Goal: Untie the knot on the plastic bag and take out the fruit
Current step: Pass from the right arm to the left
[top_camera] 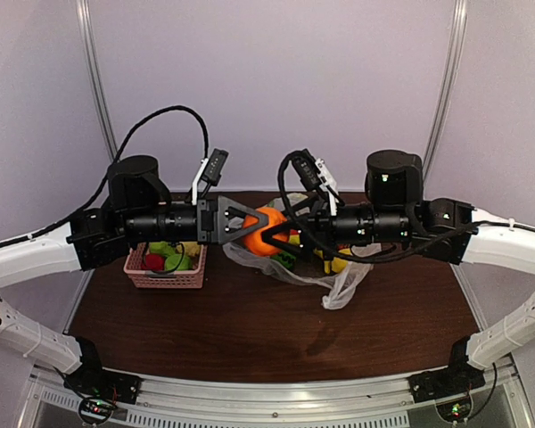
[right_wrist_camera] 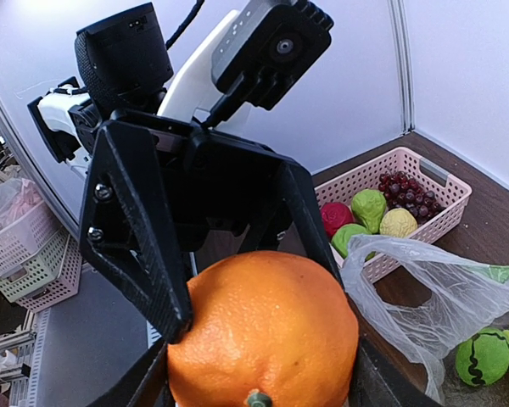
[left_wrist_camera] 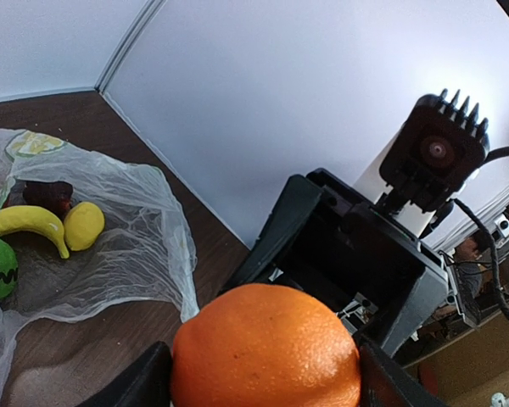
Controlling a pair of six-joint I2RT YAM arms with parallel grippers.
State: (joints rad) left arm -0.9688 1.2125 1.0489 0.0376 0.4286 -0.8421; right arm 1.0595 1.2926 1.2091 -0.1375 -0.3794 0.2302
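My right tool (right_wrist_camera: 263, 386) grips the round dimpled orange fruit (top_camera: 262, 230) in mid-air beside the crinkly clear plastic bag (top_camera: 339, 281) — my left tool (left_wrist_camera: 263, 386), nearer the pink slotted basket (top_camera: 165, 278), straddles it from the opposite side (gripping or not, I cannot tell).

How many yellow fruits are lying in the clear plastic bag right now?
2. A long curved yellow fruit lies in the crinkly clear plastic bag, and a stubby lemon-shaped yellow fruit sits right beside it. Folded film may hide others.
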